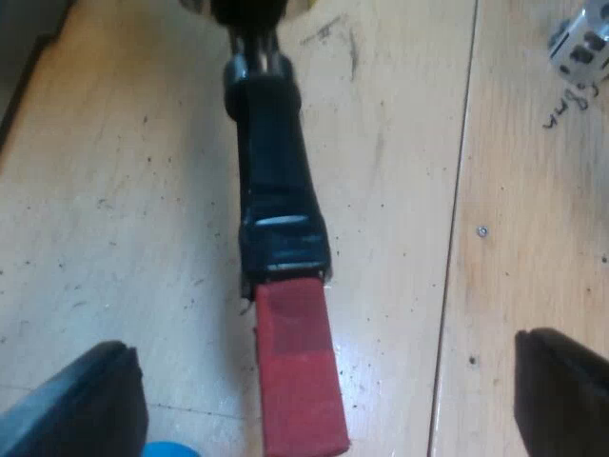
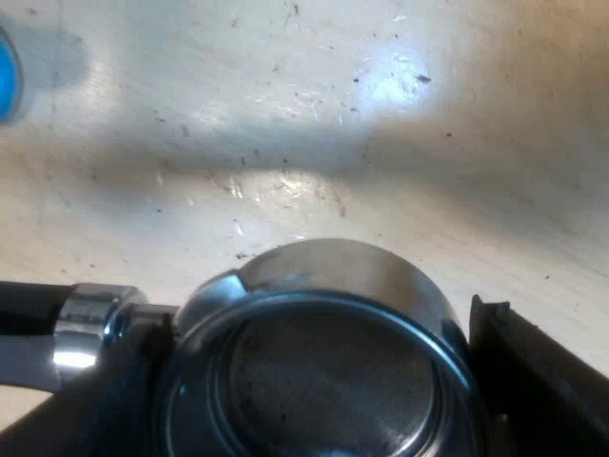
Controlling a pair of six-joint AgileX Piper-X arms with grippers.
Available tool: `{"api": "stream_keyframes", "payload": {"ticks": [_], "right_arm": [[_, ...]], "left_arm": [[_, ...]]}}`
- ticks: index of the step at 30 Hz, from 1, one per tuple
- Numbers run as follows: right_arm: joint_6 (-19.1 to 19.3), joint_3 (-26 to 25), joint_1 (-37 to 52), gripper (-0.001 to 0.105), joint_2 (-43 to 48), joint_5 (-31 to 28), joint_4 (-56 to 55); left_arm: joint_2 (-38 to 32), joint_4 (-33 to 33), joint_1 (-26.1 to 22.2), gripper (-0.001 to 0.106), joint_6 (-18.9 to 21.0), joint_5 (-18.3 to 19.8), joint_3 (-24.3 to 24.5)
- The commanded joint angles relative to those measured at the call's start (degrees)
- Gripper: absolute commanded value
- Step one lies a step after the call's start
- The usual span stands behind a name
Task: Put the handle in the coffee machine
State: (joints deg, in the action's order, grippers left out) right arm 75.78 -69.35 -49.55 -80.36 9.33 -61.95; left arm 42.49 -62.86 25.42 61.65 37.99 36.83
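Left wrist view: the holder (image 1: 276,190) lies on the counter (image 1: 124,190). My left hand (image 1: 328,381), spread wide, straddles its red end (image 1: 297,371) without touching it. My right hand (image 2: 304,381) sits around the basket (image 2: 333,276); whether it grips, I cannot tell. The grasp seems not yet made. Next, I think, the left hand must close on the handle before lifting.

The surface (image 1: 114,190) is pale wood, smooth but flecked with dark specks and fine scratches (with a soft sheen where light falls). The holder (image 2: 333,381) is bare metal, polished on the rim and duller inside its cup. A bright chrome collar (image 2: 90,319) joins its glossy black plastic-looking handle (image 1: 276,171), which ends in a matt red tip (image 1: 297,367). The left end effector (image 1: 324,376) has matt black fingers (image 1: 86,405).
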Motion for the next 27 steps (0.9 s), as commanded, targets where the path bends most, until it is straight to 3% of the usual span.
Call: {"api": "stream_keyframes", "payload": {"ticks": [1,8,16,27], "right_arm": [[-0.14,-1.14,0.09,0.000,1.67,1.28,-0.14],[-0.98,-2.83,0.09,0.000,1.80,4.37,0.03],[-2.12,-3.86,0.09,0.000,1.80,6.36,-0.09],[-2.50,-3.86,0.09,0.000,1.80,7.33,-0.09]], "left_arm": [[0.49,0.23,0.21,0.081,-1.79,0.10,0.22],[1.46,2.08,0.21,0.081,-3.23,1.00,-1.15],[2.55,8.57,0.21,0.081,-3.23,0.14,-2.45],[2.98,9.63,0.21,0.081,-3.67,-1.92,-6.00]]}}
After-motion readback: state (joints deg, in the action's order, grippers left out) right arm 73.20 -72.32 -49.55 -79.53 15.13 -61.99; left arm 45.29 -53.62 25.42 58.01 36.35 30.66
